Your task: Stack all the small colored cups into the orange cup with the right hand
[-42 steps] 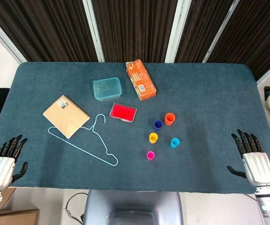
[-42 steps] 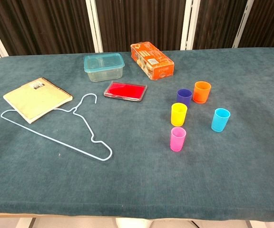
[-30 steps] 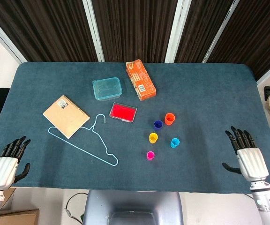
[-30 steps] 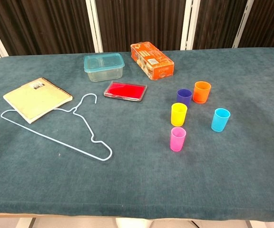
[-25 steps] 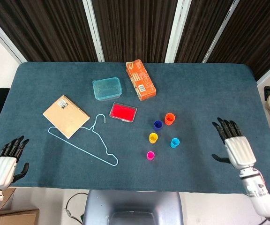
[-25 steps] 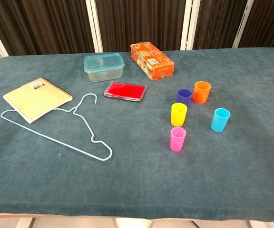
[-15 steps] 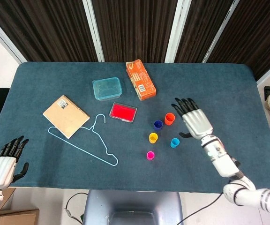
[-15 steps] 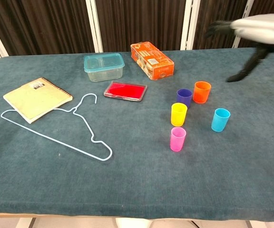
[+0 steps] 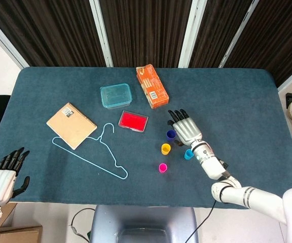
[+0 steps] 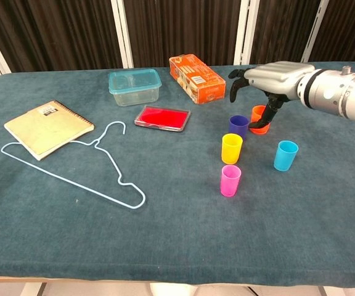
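Observation:
The orange cup (image 10: 259, 126) stands upright on the blue cloth, partly behind my right hand's thumb; the head view hides it under that hand. My right hand (image 9: 186, 129) (image 10: 275, 76) hovers over it, fingers spread, holding nothing. Whether the thumb touches the cup I cannot tell. Around it stand the dark blue cup (image 9: 171, 134) (image 10: 238, 126), yellow cup (image 9: 166, 148) (image 10: 232, 148), cyan cup (image 9: 188, 154) (image 10: 285, 155) and pink cup (image 9: 162, 167) (image 10: 230, 180), all upright and apart. My left hand (image 9: 3, 176) stays empty at the near left table corner, fingers apart.
Left of the cups lie a red flat tray (image 9: 133, 121), a teal lidded container (image 9: 116, 95), an orange carton (image 9: 152, 85), a tan notebook (image 9: 71, 125) and a light blue wire hanger (image 9: 90, 152). Dark curtains stand behind the table's far edge.
My right hand has swept from the near right table edge leftward and forward to a spot above the orange cup. The cups and my left hand have stayed put.

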